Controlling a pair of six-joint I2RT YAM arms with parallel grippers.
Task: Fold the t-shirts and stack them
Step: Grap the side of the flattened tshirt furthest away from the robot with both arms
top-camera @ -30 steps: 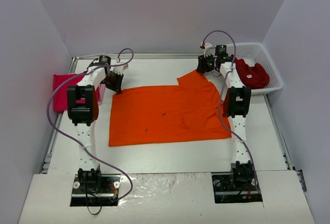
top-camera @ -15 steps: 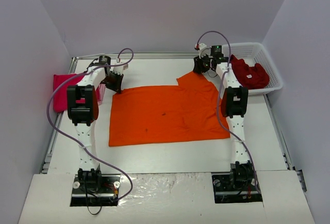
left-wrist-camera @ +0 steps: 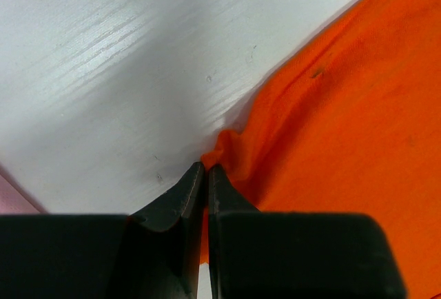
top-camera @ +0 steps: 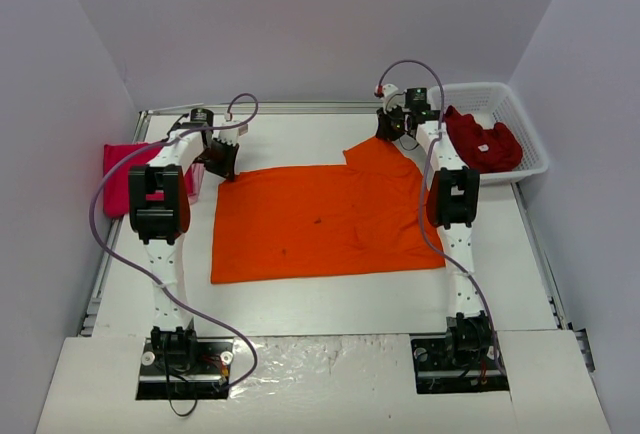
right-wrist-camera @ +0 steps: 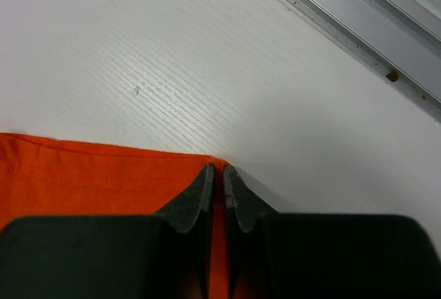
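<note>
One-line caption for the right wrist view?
Right gripper shut on the corner of the orange t-shirt, white table and metal rail beyond.

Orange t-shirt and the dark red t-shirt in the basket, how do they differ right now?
The orange t-shirt lies spread flat on the table; the dark red t-shirt sits crumpled in the white basket. Both arms' jaws pinch the orange t-shirt's far corners; neither pair holds the dark red t-shirt. Both are plain single-colour cloth, not yet folded.

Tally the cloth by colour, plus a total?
orange t-shirt: 1
magenta-pink t-shirt: 1
pale pink t-shirt: 1, only an edge shows
dark red heap in the basket: 1, number of shirts in it cannot be told
Total: 4 cloth items
</note>
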